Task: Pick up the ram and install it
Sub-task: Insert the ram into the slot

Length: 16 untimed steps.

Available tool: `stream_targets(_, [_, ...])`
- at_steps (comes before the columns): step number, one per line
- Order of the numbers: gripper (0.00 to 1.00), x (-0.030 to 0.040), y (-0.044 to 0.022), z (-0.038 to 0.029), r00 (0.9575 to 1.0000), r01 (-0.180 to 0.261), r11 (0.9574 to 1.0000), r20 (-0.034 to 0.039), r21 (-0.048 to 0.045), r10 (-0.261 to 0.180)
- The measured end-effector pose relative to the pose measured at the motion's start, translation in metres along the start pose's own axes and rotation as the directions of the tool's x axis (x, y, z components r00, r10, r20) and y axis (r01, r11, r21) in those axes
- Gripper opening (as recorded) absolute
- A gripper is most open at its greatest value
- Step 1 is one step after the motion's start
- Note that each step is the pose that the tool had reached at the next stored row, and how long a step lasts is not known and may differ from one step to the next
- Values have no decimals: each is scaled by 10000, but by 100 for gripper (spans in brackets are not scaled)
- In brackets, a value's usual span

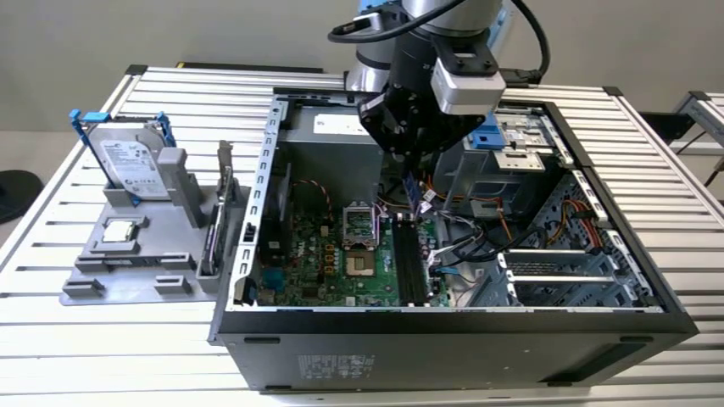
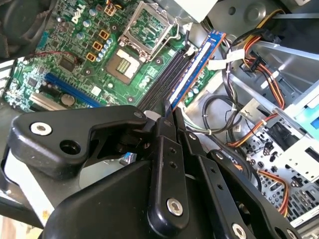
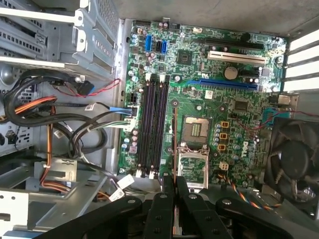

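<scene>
My gripper point(image 1: 409, 165) hangs inside the open computer case point(image 1: 453, 326), over the motherboard point(image 1: 328, 254). It is shut on the ram point(image 2: 199, 62), a long thin blue-green stick with a pale label strip that juts out from between the fingertips. In the exterior view the ram point(image 1: 414, 193) points down toward the black memory slots point(image 1: 408, 254), a short way above them. In the first wrist view the ram point(image 3: 174, 134) shows edge-on as a thin line just beside the memory slots point(image 3: 152, 124), with the gripper point(image 3: 174, 183) closed around it.
The CPU socket point(image 1: 356, 225) lies beside the slots. Bundled cables point(image 1: 487, 229) and a metal drive cage point(image 1: 560, 267) fill the case toward the exterior view's right. Outside the case, a grey holder point(image 1: 136, 246) carries a silver hard drive point(image 1: 130, 165) and a card point(image 1: 220, 212).
</scene>
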<state>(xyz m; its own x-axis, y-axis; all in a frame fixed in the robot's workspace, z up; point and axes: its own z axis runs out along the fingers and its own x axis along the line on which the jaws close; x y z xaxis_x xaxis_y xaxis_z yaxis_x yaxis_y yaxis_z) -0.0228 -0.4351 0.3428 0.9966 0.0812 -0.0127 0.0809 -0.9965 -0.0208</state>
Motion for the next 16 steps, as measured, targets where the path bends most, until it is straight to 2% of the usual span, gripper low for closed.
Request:
stream_targets(4, [0, 0, 1, 35, 10000, -2, 10000, 0, -1, 2])
stream_targets(16, [0, 1, 15, 41, 10000, -40, 10000, 12, 1, 40])
